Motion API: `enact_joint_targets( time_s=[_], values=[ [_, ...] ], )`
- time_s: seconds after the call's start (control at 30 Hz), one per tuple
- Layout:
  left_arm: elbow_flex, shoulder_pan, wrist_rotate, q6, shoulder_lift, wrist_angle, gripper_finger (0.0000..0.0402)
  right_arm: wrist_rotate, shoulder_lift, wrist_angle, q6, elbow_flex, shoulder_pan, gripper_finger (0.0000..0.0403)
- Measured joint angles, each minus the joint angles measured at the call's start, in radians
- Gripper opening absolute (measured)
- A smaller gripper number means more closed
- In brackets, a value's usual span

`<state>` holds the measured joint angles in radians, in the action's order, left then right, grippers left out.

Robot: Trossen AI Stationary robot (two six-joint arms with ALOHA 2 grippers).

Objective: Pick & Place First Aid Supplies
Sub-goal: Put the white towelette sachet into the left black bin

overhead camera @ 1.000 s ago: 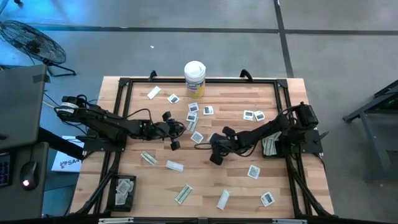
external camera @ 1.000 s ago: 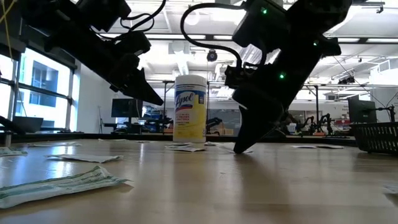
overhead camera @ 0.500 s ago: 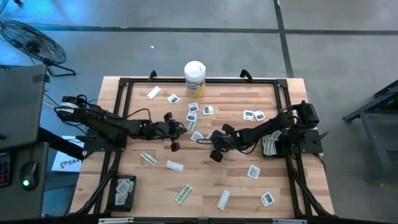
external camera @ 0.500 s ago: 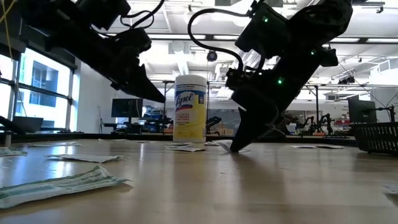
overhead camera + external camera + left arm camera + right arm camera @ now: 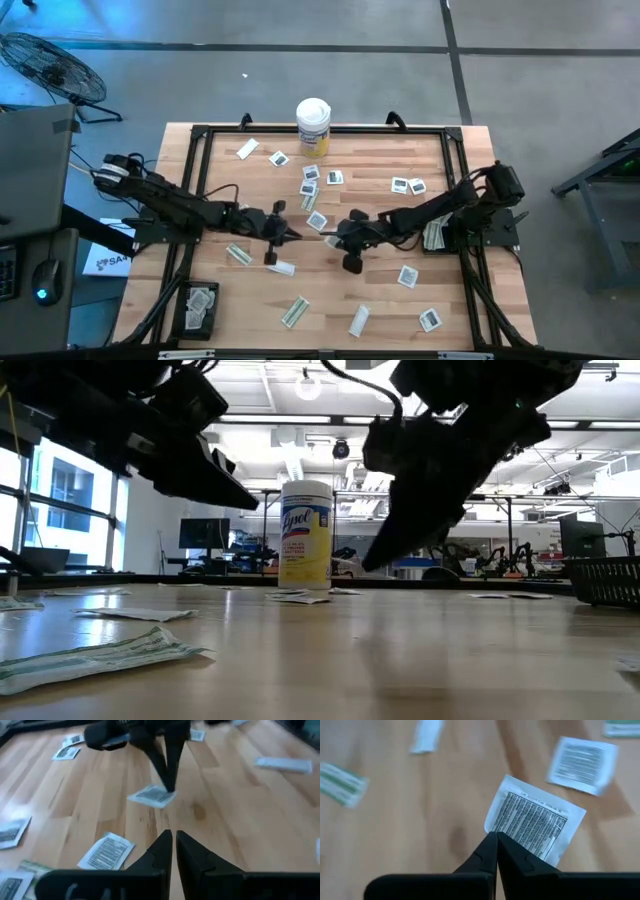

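From overhead, the right end effector (image 5: 332,237) meets the left end effector (image 5: 290,236) mid-surface; its catch is too small to make out. Level across the pale wooden surface (image 5: 400,650), both fingertips are in view above it. The right wrist shows fingers pinched on a square white printed sachet (image 5: 535,820). The left wrist shows fingers nearly together, holding nothing, the sachet dangling just ahead.

Wooden table (image 5: 380,290): scattered packets (image 5: 407,276), canister (image 5: 313,126), tray (image 5: 198,307).
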<state>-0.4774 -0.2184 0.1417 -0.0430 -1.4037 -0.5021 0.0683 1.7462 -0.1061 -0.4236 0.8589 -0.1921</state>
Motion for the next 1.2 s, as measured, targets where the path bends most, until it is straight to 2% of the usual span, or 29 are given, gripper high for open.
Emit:
enact_joint_targets(
  time_s=[0.17,0.27,0.47,0.6,0.77,0.97,1.2],
  values=[
    [-0.027,-0.033,0.011,-0.126,-0.074,-0.064,0.0022,-0.062,-0.002,-0.076,0.008,0.001,0.0,0.0001],
    [-0.059,-0.033,0.032,-0.178,-0.13,-0.056,0.0038,-0.076,-0.002,-0.089,0.013,0.001,0.0,0.0001],
    [-0.105,-0.033,0.189,-0.315,-0.201,-0.033,0.0117,-0.105,-0.002,-0.07,-0.005,0.002,0.002,0.0001],
    [-0.128,-0.053,0.186,-0.392,-0.204,-0.025,0.0175,-0.107,-0.002,-0.054,-0.013,0.002,0.002,0.0001],
    [-0.142,-0.09,0.186,-0.508,-0.204,-0.017,0.0223,-0.141,-0.003,-0.058,-0.021,0.002,0.002,0.0001],
    [-0.145,-0.116,0.196,-0.589,-0.204,-0.011,0.0241,-0.183,-0.004,-0.099,-0.021,0.003,0.002,0.0001],
    [-0.146,-0.116,0.182,-0.581,-0.204,0.0,0.0241,-0.184,-0.004,-0.12,-0.017,0.003,0.002,0.0001]
  ],
)
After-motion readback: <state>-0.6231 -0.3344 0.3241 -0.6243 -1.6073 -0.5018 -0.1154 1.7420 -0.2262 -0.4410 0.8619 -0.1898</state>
